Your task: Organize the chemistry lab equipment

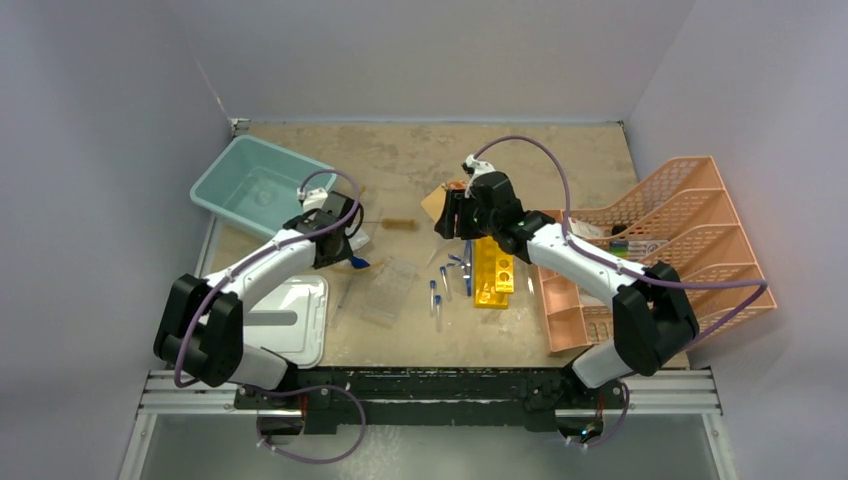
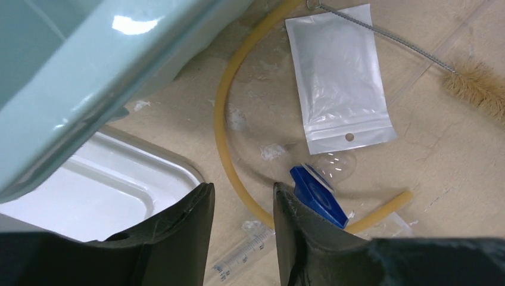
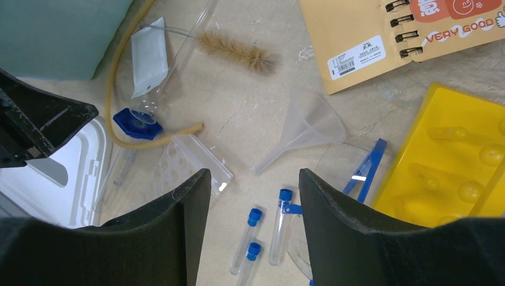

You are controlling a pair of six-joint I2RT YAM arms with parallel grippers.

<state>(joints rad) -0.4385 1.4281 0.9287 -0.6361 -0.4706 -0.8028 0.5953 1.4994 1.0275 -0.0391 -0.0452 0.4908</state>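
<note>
- The left gripper (image 2: 242, 192) hovers low over the table (image 2: 452, 179). Its jaws are narrowly parted and nothing is clamped between them.
- A yellowish rubber hose (image 2: 223, 119) lies on the table and passes under the gap. Whether either finger touches it cannot be told.
- A clear measuring cylinder with a blue hexagonal foot (image 2: 315, 193) lies on its side just beside the finger on the right of the wrist view, partly hidden by it.
- The bag (image 2: 339, 77) lies flat ahead of the fingers, beyond the cylinder's foot. The brush (image 2: 476, 89) lies further out on the same side.
- On the opposite side of the fingers, a white lid (image 2: 119, 190) sits close by, with a teal bin (image 2: 89, 59) beyond it.
- The right gripper (image 3: 250, 176) hangs above the table with its jaws wide. It holds nothing.
- Three blue-capped tubes (image 3: 253, 235) lie loose on the table under the gap, close together.
- A clear funnel (image 3: 309, 125) lies on its side just ahead of the gap.
- The clear tube rack (image 3: 178, 161) lies beside the finger on the left of the wrist view.
- The yellow rack (image 3: 458, 173) lies beside the other finger, with a blue piece between them whose kind cannot be told.
- A spiral notebook (image 3: 387, 36) lies beyond the yellow rack.
- In the overhead view, the salmon-pink mesh organiser (image 1: 680, 215) stands outboard of the right arm, well apart from the gripper.
</note>
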